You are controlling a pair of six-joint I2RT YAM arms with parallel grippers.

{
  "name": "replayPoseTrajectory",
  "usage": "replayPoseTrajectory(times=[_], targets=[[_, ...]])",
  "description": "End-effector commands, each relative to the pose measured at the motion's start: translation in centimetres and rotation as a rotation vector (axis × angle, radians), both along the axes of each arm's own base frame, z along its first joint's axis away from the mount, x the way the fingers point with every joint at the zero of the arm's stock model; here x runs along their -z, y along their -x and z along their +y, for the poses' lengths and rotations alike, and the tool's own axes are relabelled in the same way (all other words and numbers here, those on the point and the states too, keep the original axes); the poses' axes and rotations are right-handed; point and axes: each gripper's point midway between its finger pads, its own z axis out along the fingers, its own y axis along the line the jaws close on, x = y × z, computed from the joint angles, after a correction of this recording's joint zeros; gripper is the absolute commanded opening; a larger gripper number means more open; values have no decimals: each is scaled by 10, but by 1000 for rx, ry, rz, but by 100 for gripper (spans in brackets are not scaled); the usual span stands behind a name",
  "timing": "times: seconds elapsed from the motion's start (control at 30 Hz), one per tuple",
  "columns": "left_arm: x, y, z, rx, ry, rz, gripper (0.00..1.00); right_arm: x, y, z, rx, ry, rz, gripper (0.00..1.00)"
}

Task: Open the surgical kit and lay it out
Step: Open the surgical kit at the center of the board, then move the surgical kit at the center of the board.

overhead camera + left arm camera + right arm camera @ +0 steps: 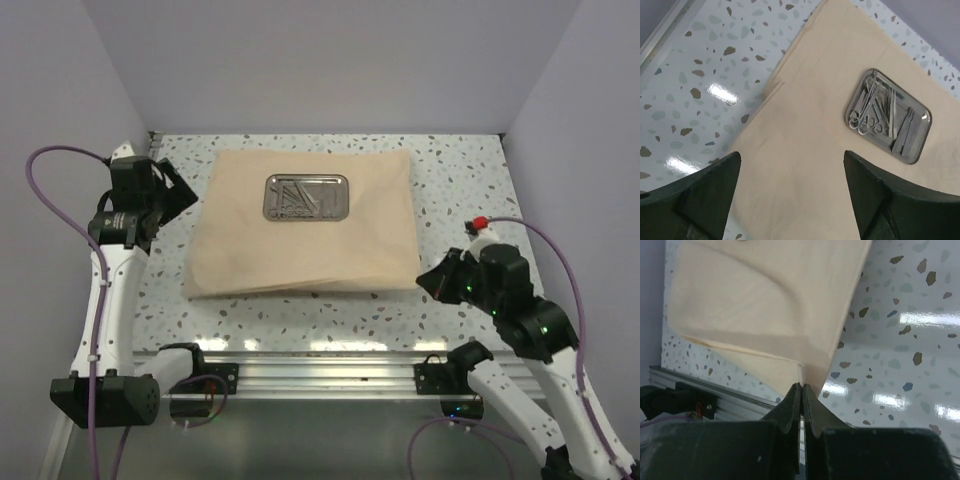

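The beige cloth wrap (300, 255) lies spread on the speckled table (460, 190). The steel tray (345, 198) sits on its far half, with the scissors-like and tweezer-like instruments (875, 112) piled inside. The left gripper (790, 165) hovers with its jaws wide apart above the cloth's left edge, holding nothing. The right gripper (801, 387) is closed at the near right corner, seemingly pinching the raised fabric.

Bright overhead light, glare on table (720, 92)
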Motion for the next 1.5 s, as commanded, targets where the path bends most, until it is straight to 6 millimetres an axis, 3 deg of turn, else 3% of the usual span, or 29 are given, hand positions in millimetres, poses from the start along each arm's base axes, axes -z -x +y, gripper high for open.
replayPoseTrajectory(times=[0.0, 0.1, 0.2, 0.23, 0.27, 0.47, 0.53, 0.6, 0.67, 0.7, 0.73, 0.8, 0.83, 0.9, 0.93, 1.0, 1.03, 1.1, 1.13, 1.17, 1.2, 1.23, 1.27, 1.3, 1.37, 1.4, 1.47], targets=[[-41, 4, -1, -54, 40, -107, 87, 25, 75, -25, 5, 22, 187, 0], [-42, 10, -4, -67, 74, -113, 87, 35, 105, -35, 11, 14, 224, 0], [-40, 19, -5, -71, 84, -115, 87, 59, 126, -40, -16, 62, 352, 65], [-40, 22, -4, -75, 79, -113, 87, 68, 134, -46, -6, 103, 422, 94], [-34, 25, -5, -73, 75, -98, 87, 70, 136, -49, -7, 126, 434, 97], [7, 29, -12, -15, 83, -12, 87, 46, 111, -51, 41, 143, 346, 98], [23, 20, -15, 30, 73, 11, 87, 35, 91, -44, 50, 123, 296, 98], [34, 11, -17, 64, 63, 34, 88, 37, 71, -33, 43, 126, 322, 98], [55, -10, -24, 136, 65, 76, 88, 34, 42, -17, 26, 102, 297, 98], [62, -17, -27, 161, 72, 94, 88, 45, 27, -11, 27, 136, 358, 98], [81, -31, -29, 200, 76, 137, 88, 36, 5, -5, 28, 137, 312, 98], [88, -50, -30, 228, 73, 154, 88, 50, -31, -8, 82, 232, 360, 98], [104, -64, -30, 244, 75, 187, 88, 38, -56, -7, 98, 243, 314, 98], [105, -87, -28, 262, 78, 169, 87, 37, -89, -20, 175, 266, 312, 98], [110, -105, -30, 283, 83, 164, 87, 42, -115, -19, 201, 262, 325, 99], [118, -123, -27, 290, 85, 171, 87, 49, -142, -31, 272, 242, 352, 98], [126, -141, -26, 303, 84, 176, 87, 54, -166, -43, 328, 232, 366, 98], [137, -158, -25, 312, 86, 186, 86, 61, -192, -57, 386, 269, 364, 98], [156, -164, -25, 319, 98, 224, 86, 48, -210, -58, 399, 272, 325, 98], [163, -177, -24, 327, 97, 235, 85, 55, -231, -60, 408, 303, 328, 98], [152, -184, -24, 331, 94, 206, 85, 57, -240, -60, 407, 306, 331, 97], [158, -195, -23, 335, 90, 209, 85, 64, -248, -62, 412, 333, 340, 97], [162, -199, -23, 335, 91, 212, 85, 83, -257, -63, 414, 356, 377, 97], [178, -199, -22, 330, 102, 255, 85, 81, -271, -63, 421, 357, 358, 96], [178, -209, -21, 323, 105, 252, 85, 91, -282, -67, 435, 370, 371, 95], [182, -211, -21, 323, 114, 256, 85, 111, -288, -70, 438, 388, 409, 94], [191, -218, -24, 327, 132, 258, 84, 113, -299, -76, 461, 413, 408, 94]])
